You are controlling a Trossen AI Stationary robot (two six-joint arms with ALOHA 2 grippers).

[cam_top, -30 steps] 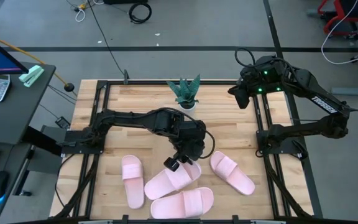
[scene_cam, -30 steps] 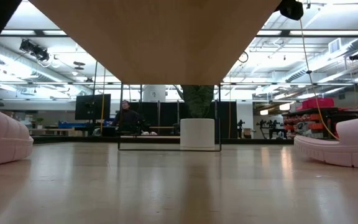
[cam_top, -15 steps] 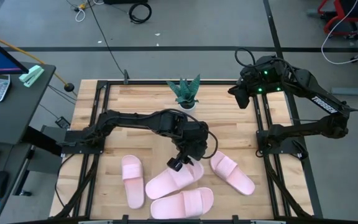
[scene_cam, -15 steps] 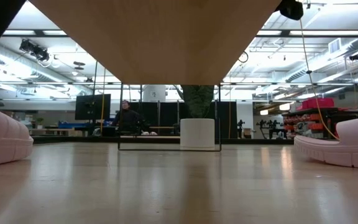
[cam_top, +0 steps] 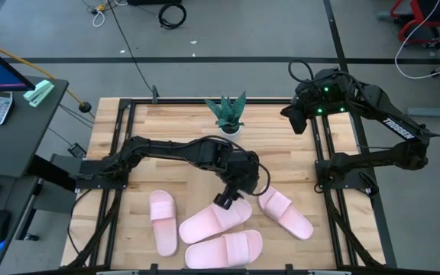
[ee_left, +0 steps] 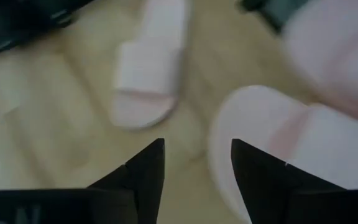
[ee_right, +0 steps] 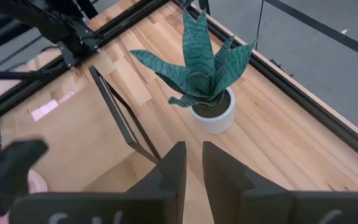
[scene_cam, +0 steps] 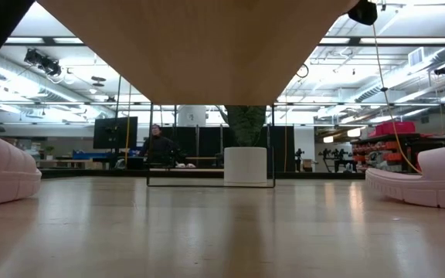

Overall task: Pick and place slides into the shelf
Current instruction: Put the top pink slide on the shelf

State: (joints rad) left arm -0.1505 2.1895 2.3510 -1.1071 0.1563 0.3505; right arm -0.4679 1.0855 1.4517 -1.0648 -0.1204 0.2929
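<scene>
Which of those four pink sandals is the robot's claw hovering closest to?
The left gripper hangs over the middle slide, the slanted one. The other three lie farther off.

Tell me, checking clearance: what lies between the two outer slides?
In the high view, two more slides and the left tool lie between the left slide and right slide.

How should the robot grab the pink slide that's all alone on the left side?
Probably by the wide strap, coming straight down from above. The slide lies flat, sole down, clear of the others, and its strap arches over the footbed, giving the fingers something to pinch.
</scene>
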